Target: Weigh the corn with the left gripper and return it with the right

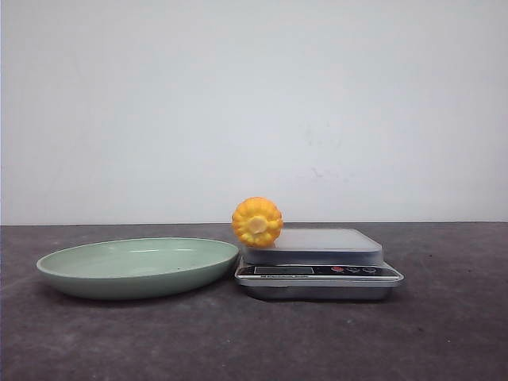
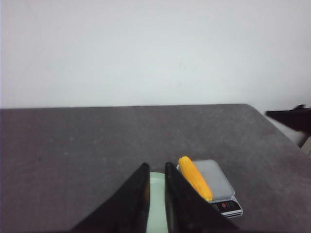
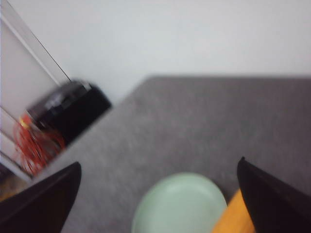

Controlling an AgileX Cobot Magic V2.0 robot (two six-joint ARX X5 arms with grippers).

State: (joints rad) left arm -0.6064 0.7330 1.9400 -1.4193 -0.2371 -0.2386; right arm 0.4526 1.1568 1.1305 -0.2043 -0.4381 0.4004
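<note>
Pale green shallow plate (image 1: 135,268), oval in outline, sat at lower left of centre in the front view, resting on the dark grey counter (image 1: 444,333). Corn (image 1: 257,221), short and orange-yellow with ribbed kernel rows, lay at the middle of that frame on the left edge of the scale's platform, its paler cut end facing the camera; it overhung toward the plate's right rim. Digital kitchen scale (image 1: 317,266), silver with a grey weighing platform and a dark front panel carrying a display and small buttons, stood just right of the plate, close beside it. No arm appeared in the front view. Left wrist view: left gripper (image 2: 156,204) at bottom centre, its two dark fingers (image 2: 133,206) nearly together with only a narrow gap, holding nothing; the plate showed through the gap, and the corn lay on the scale at lower right. Right wrist view, blurred: right gripper (image 3: 160,194) spread wide, fingers at the lower corners, empty; the plate at bottom centre, an orange patch of corn at lower right.
</note>
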